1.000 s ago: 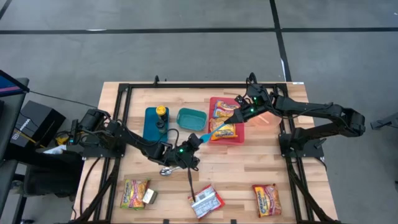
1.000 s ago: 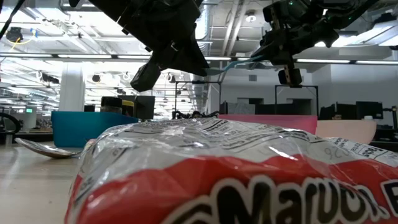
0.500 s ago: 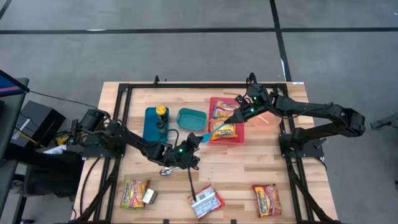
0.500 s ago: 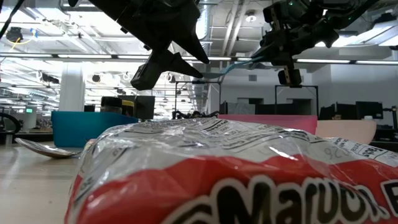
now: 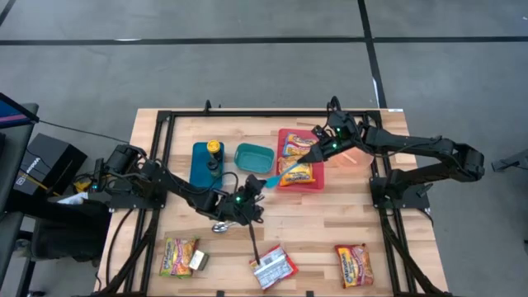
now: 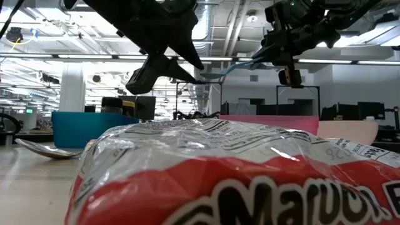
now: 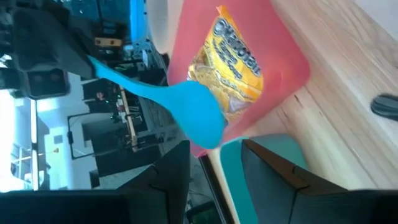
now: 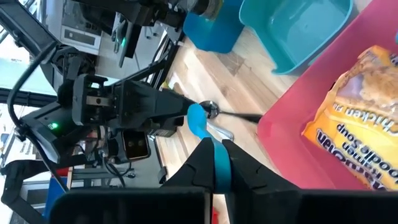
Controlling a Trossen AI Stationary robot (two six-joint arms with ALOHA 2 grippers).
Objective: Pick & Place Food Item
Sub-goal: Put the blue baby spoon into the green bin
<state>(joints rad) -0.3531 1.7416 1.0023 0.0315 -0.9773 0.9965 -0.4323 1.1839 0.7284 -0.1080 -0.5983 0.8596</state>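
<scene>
Noodle packets (image 5: 300, 174): I'm counting two lying in the red tray (image 5: 316, 186), yellow-orange with bold print, and three more along the near edge of the surface (image 5: 330, 223). My right gripper (image 5: 316, 152) is clamping a blue spoon (image 5: 280, 172) over the tray; the left gripper (image 5: 254, 188) is hanging nearby, jaws parted, empty. Every view but the left wrist one is showing a metal spoon (image 8: 219, 115).
</scene>
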